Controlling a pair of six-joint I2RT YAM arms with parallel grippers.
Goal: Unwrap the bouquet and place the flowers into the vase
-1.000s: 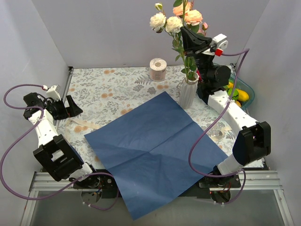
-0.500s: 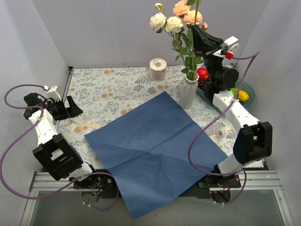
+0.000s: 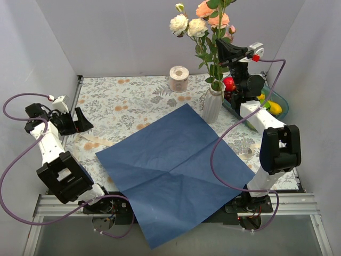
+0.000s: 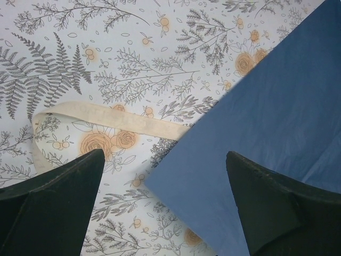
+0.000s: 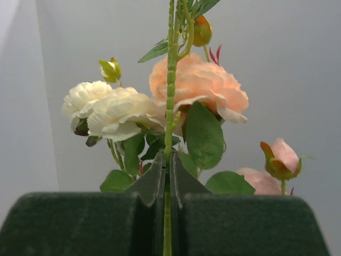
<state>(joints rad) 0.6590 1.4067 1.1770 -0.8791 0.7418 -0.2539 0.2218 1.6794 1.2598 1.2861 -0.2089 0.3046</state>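
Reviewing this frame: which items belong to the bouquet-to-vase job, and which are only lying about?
Job:
- flowers, standing in the vase
- blue wrapping paper, spread flat
- beige ribbon, loose
- right gripper, fingers shut on one stem

Lying about:
- toilet-paper roll
- fruit basket

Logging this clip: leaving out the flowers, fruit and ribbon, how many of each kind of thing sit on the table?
Vase: 1
Fruit basket: 1
Blue paper sheet: 1
Toilet-paper roll: 1
Total: 4
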